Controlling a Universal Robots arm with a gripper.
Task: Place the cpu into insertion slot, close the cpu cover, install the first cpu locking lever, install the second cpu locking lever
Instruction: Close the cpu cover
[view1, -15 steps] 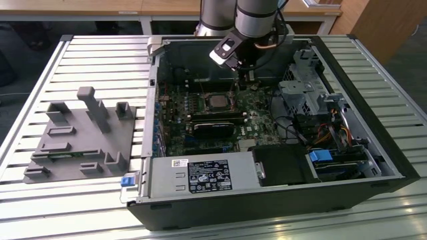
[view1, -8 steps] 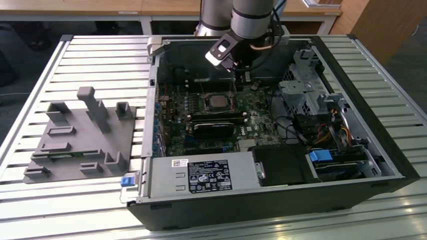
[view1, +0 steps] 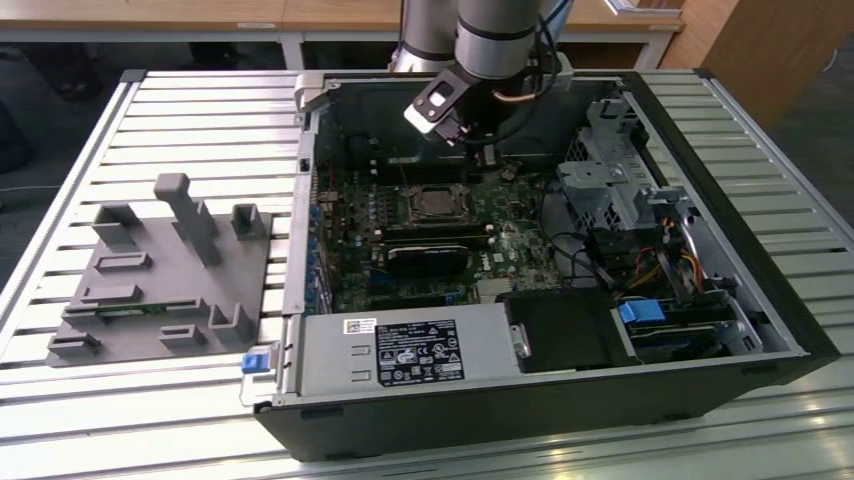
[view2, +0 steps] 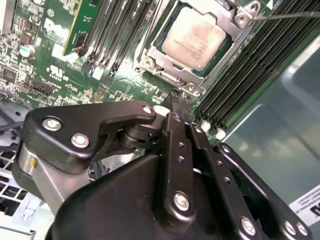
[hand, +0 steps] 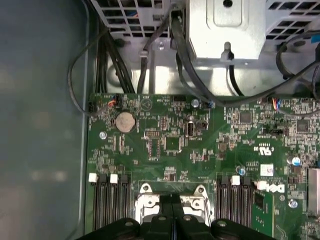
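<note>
**A:** Status on the socket job?

**B:** The small flat square cpu with the dull silver-grey top (view2: 194, 36) is seated in the insertion slot (view1: 410, 206). That's the square silver-rimmed socket on the green circuit board (hand: 165, 140), inside the open black computer case (view1: 534, 415) on the slatted metal counter (view1: 160, 110).

**A:** Cover?

**B:** The thin silvery cpu cover frame (view2: 172, 73) looks to be down flat around the chip, with the chip's top showing through the cut-out. I'd call steps one and two done.

**A:** Levers?

**B:** Can't call it. A thin metal lever rod (view2: 287, 15) runs off one corner of the frame in the second wrist view, and I can't tell whether it's latched. My read is that the lever work is what's left.

**A:** Gripper?

**B:** The black gripper (view2: 178, 100) hangs low over the board at the socket's edge, fingers pressed together with nothing between them. The tips sit right beside the frame's edge — touching or not, I can't tell. In the first wrist view the tips sit in front of the middle of the socket.
</note>
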